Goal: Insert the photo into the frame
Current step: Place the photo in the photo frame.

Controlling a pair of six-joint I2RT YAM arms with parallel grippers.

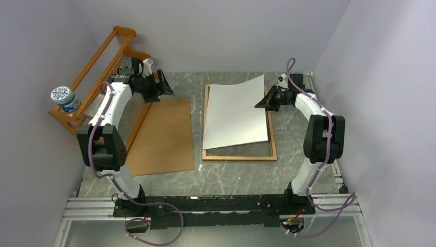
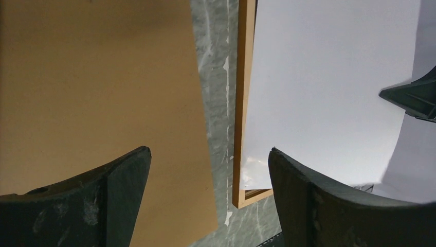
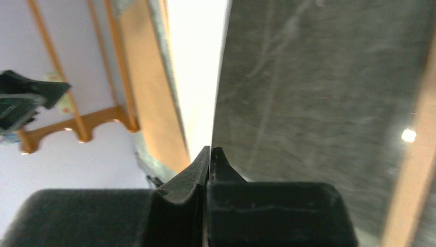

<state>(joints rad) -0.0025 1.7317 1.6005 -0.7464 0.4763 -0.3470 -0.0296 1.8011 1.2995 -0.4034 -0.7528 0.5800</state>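
Note:
The photo [image 1: 234, 110] shows only its plain white back; its printed side is hidden. It lies tilted over the orange-brown frame [image 1: 239, 155], its right edge lifted and askew to the rails. My right gripper [image 1: 262, 103] is shut on that right edge, and in the right wrist view the jaws [image 3: 210, 150] pinch the sheet [image 3: 198, 77] edge-on. My left gripper [image 1: 163, 86] is open and empty, above the far end of the brown backing board [image 1: 162, 136]. In the left wrist view the photo [image 2: 329, 87] covers the frame [image 2: 244, 103] beyond the open gripper [image 2: 210, 154].
The brown backing board [image 2: 92, 77] lies flat left of the frame. An orange wooden shelf rack [image 1: 97, 62] stands along the left wall with a blue-and-white cup [image 1: 66, 99] on it. Walls close in on the left, back and right.

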